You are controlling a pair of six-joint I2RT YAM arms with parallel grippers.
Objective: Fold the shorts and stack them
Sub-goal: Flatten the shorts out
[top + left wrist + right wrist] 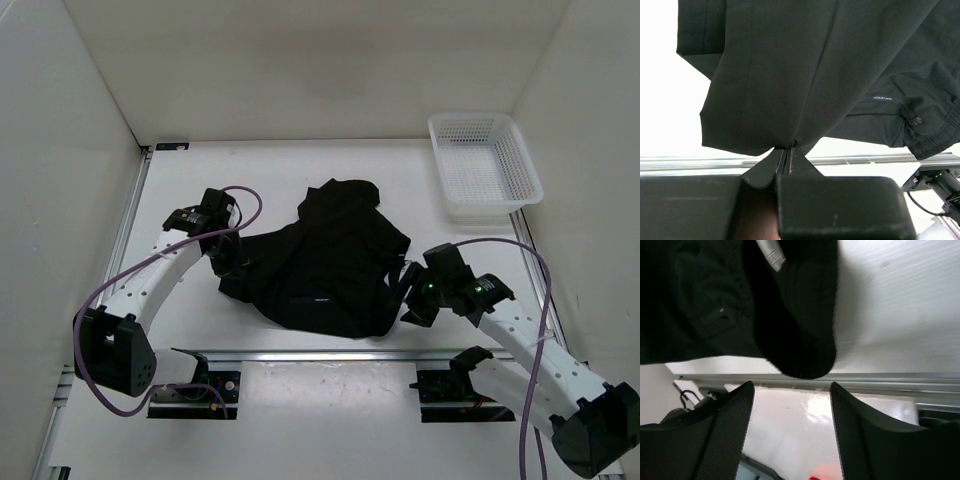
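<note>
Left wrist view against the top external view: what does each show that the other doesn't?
Left wrist only: the left gripper seen close, shut and pinching an edge of the shorts, plus the ribbed waistband. Top external only: the white mesh basket at the far right, and the right gripper open beside the shorts. Both: the black shorts, crumpled and not yet folded.

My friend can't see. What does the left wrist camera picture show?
The left gripper is pinched shut on the edge of the black shorts, which fill most of the picture. A small pale label sits on the fabric at the right, and the white table shows at the left.
</note>
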